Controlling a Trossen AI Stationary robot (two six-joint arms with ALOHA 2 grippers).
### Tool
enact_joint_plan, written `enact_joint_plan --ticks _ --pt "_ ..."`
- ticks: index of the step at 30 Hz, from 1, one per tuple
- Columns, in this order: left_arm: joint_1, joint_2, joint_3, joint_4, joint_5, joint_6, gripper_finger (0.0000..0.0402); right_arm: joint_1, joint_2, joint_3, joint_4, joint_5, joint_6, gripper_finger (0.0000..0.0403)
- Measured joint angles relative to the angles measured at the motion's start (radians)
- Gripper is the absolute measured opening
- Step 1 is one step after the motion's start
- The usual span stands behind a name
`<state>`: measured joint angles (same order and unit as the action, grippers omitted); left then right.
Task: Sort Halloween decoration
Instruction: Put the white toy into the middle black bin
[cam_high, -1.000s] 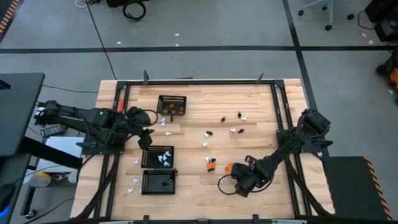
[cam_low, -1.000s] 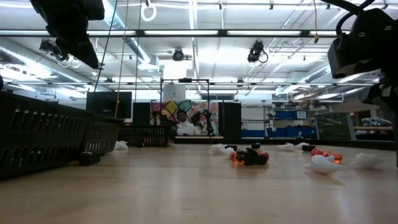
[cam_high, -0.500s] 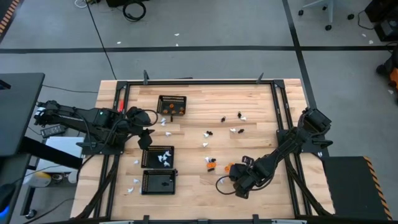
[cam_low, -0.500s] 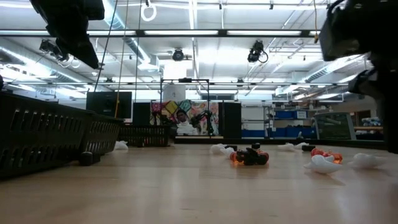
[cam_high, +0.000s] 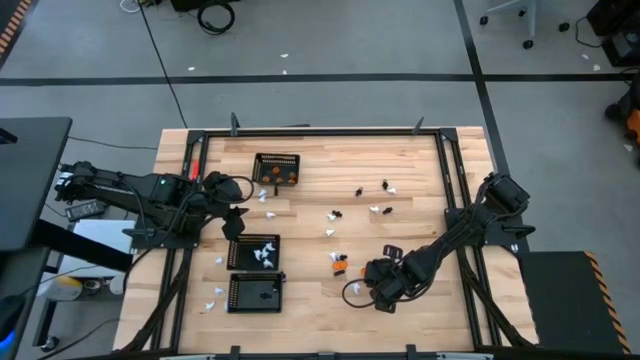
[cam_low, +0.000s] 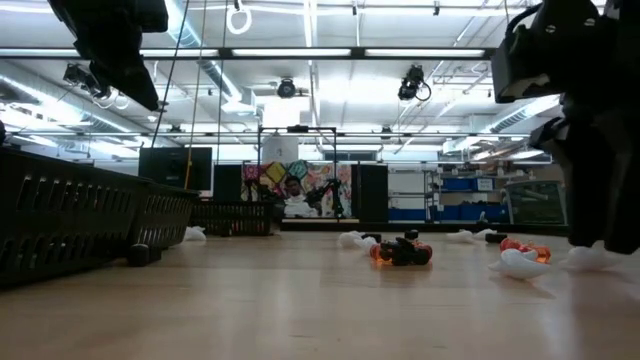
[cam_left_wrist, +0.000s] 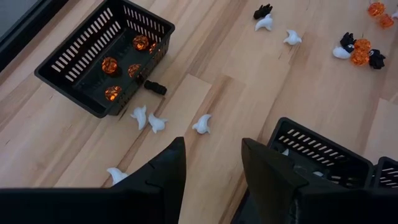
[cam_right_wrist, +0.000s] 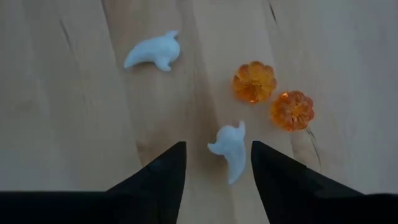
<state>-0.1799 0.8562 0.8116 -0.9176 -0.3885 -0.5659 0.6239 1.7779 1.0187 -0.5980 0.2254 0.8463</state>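
The right gripper (cam_right_wrist: 213, 163) is low over the wooden worktop (cam_high: 420, 170), near its front edge, and its two dark fingers (cam_right_wrist: 163, 172) stand apart and hold nothing. Just ahead of them lies a white ghost piece (cam_right_wrist: 229, 148) in the space between the fingertips, not touched by either one. Beside it are two orange pumpkin pieces (cam_right_wrist: 255, 81), close to each other, and a second white ghost (cam_right_wrist: 153, 51) lies a little further away. The left gripper (cam_left_wrist: 211, 165) waits above the left side of the worktop, also open and empty. In its wrist view, a black mesh basket (cam_left_wrist: 68, 65) holds five orange pumpkins (cam_left_wrist: 110, 65); a black piece (cam_left_wrist: 155, 87) lies just outside its wall, and some white ghosts (cam_left_wrist: 202, 123) are scattered on the wood near it. In the high view, a second basket (cam_high: 237, 243) contains white pieces and a third basket (cam_high: 234, 290) in front of it has a dark piece. More pieces (cam_high: 384, 186) of the three colours lie loose in the middle of the worktop.
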Motion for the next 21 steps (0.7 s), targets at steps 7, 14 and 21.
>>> enact_joint_plan --ticks 7,14,21 --pt "0.000 0.000 0.000 0.000 0.000 0.000 0.0162 -0.002 0.016 -0.037 0.047 0.017 -0.010 0.0184" --pt "0.000 -0.001 0.000 -0.002 0.000 -0.004 0.0162 -0.005 0.016 -0.064 0.098 0.026 -0.011 0.0170" --pt "0.000 0.000 0.000 -0.008 0.000 -0.010 0.0162 -0.005 0.017 -0.064 0.099 0.032 -0.018 0.0124"
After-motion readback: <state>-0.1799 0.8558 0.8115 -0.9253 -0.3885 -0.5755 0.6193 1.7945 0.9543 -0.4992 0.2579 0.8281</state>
